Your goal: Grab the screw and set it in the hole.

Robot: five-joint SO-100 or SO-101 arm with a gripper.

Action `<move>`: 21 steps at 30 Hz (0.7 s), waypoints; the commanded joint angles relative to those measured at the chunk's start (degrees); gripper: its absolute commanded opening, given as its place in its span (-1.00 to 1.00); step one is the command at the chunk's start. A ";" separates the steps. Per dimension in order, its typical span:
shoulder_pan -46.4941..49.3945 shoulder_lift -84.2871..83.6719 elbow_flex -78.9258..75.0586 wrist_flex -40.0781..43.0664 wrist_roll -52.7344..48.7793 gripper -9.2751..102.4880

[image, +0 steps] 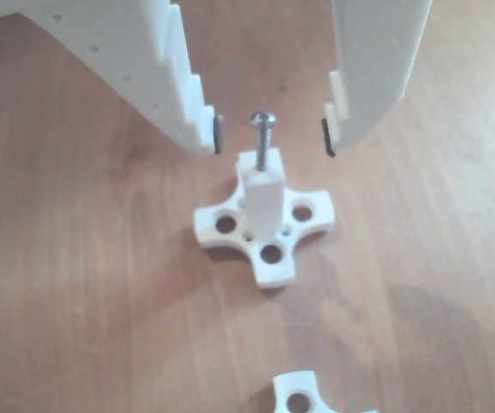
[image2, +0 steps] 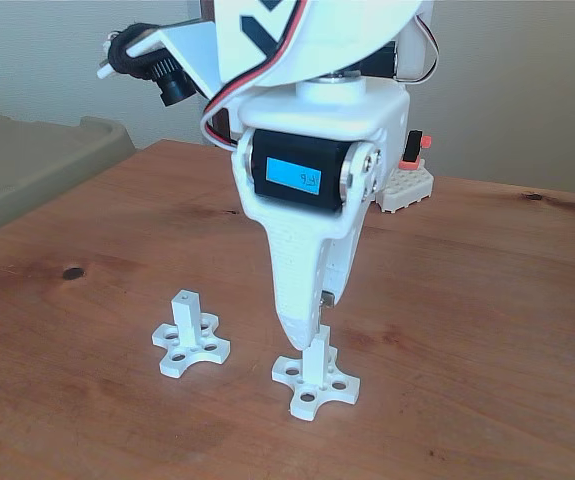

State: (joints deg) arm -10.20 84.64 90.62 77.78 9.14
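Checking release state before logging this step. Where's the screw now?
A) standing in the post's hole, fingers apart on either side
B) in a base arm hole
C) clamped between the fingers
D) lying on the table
A. In the other view the screw stands upright in the hole at the top of the post, and the gripper is open with a gap between each fingertip and the screw.

The screw (image: 263, 138) stands upright in the hole at the top of the post (image: 262, 200), on its cross base (image: 264, 234) on the table (image: 75, 284). The gripper (image: 273, 136) straddles the screw's head — fingertips either side, apparently apart from it. In the fixed view a second post (image2: 189, 338) stands left of the first — well apart.
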 commanded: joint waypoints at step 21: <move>2.99 14.24 -0.09 5.54 2.46 -0.30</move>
State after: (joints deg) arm -7.56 92.02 90.79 83.32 11.69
